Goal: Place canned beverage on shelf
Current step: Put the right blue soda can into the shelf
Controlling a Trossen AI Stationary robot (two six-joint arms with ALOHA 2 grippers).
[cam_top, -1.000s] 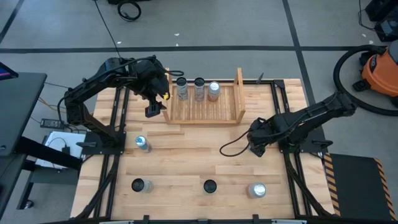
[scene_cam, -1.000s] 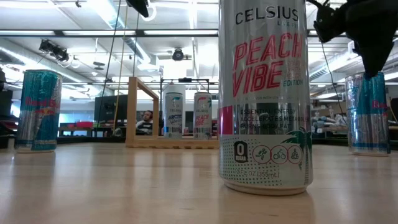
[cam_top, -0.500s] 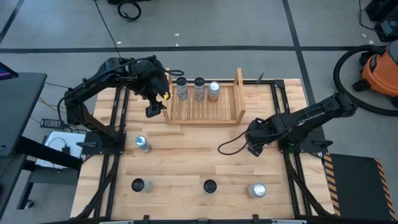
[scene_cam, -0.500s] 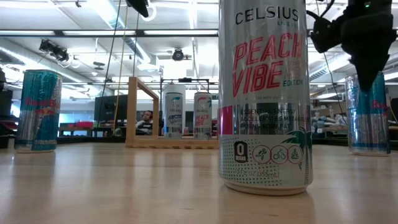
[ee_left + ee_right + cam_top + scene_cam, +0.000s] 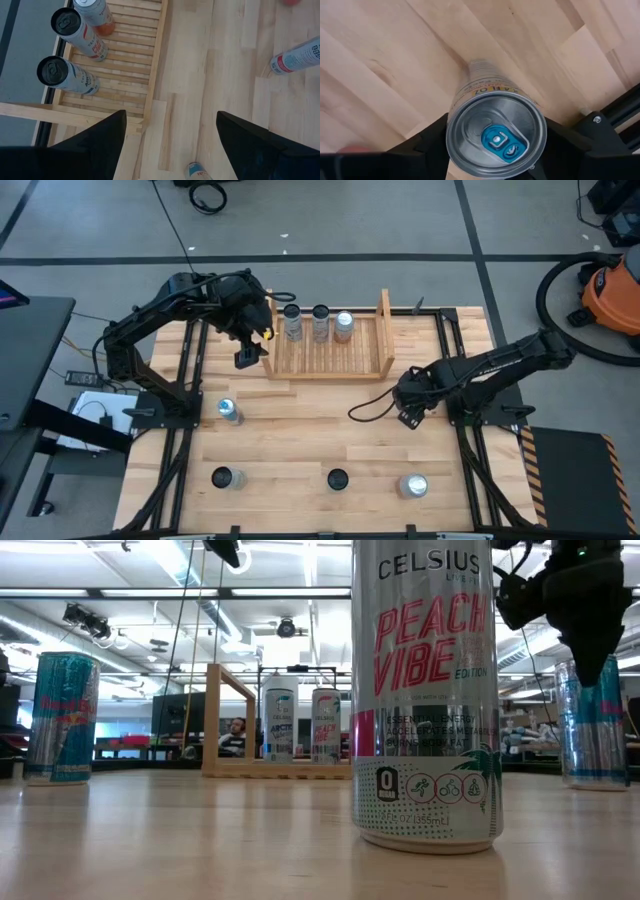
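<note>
The shelf (image 5: 330, 358) is a light wooden rack at the table's far middle; three cans (image 5: 320, 323) stand in a row along its far side. My right gripper (image 5: 408, 408) is near the table's right side, pointing down and shut on a silver can with a blue tab (image 5: 495, 132). That can stands upright on the table (image 5: 597, 740). My left gripper (image 5: 246, 358) hangs open above the table just left of the shelf (image 5: 130, 80), with nothing between its fingers. My right gripper pinches the can's side wall just under the top rim (image 5: 451, 131) between its two fingers (image 5: 427, 147), one on each side. The fingers come from above, pointing down. The can stands upright with its base on the table.
Several more cans stand on the table: one at the left (image 5: 229, 411) and three along the near edge (image 5: 222, 478), (image 5: 338, 478), (image 5: 413, 485). The middle near one fills the low view (image 5: 425, 690). A black cable (image 5: 370, 415) loops left of my right gripper.
My right gripper has settled over the blue-tabbed can and shut on its top. The can stays standing where it was. My left arm has kept still.
</note>
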